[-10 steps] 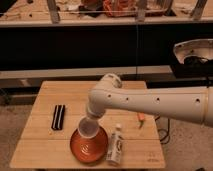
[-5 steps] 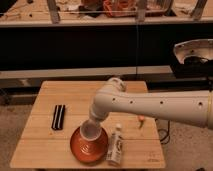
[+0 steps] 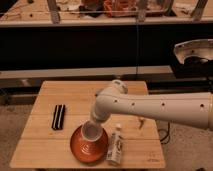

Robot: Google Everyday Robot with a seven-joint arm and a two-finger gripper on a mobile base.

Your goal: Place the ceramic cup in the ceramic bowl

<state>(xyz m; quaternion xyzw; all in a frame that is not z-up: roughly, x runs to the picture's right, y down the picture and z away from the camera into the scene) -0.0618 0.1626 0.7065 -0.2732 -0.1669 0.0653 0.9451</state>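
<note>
The ceramic cup (image 3: 92, 132) is small, round and pale, and sits over the inside of the ceramic bowl (image 3: 81, 148). The bowl is wide, orange-brown, with pale lines inside, near the front of the wooden table (image 3: 45, 105). My white arm reaches in from the right. My gripper (image 3: 96, 120) is at the cup, right above the bowl, mostly hidden by the arm's end. I cannot tell whether the cup rests on the bowl or hangs just above it.
A tall white bottle (image 3: 116, 144) lies on the table just right of the bowl. A flat black object (image 3: 59, 116) lies to the left. A small orange thing (image 3: 141, 121) shows under the arm. A dark shelf unit stands behind the table.
The arm has moved down and a little toward the front with the cup, bringing it lower over the bowl.
</note>
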